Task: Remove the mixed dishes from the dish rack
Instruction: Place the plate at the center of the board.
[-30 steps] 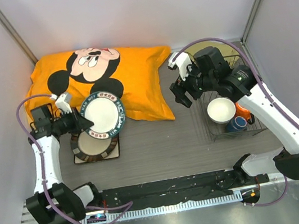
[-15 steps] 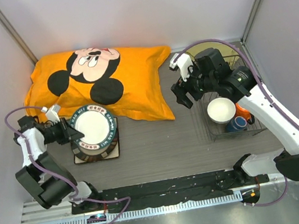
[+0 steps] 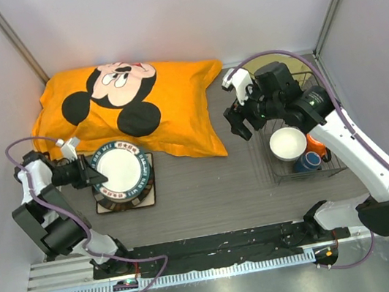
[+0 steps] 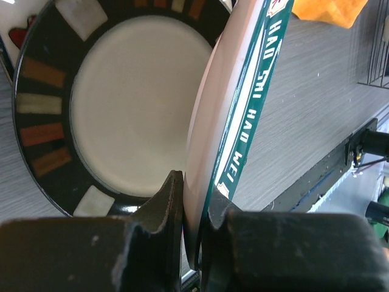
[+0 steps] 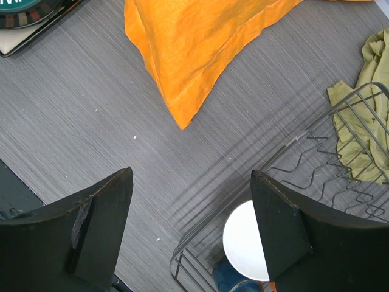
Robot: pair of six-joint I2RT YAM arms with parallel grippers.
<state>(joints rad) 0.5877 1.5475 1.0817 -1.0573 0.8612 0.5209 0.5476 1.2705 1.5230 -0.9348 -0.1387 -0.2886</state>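
white with a dark green lettered rim, the round plate is clamped at its left edge in my left end effector, over the round brown dark-rimmed plate on the left of the grey tabletop. my right end effector hangs with its fingers apart above the far-left corner of the dark wire dish rack on the right, which holds the white bowl, orange mug and small dark-blue cup.

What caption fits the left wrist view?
Left fingers pinch the edge of the teal-rimmed white plate, with the dark-rimmed plate beyond.
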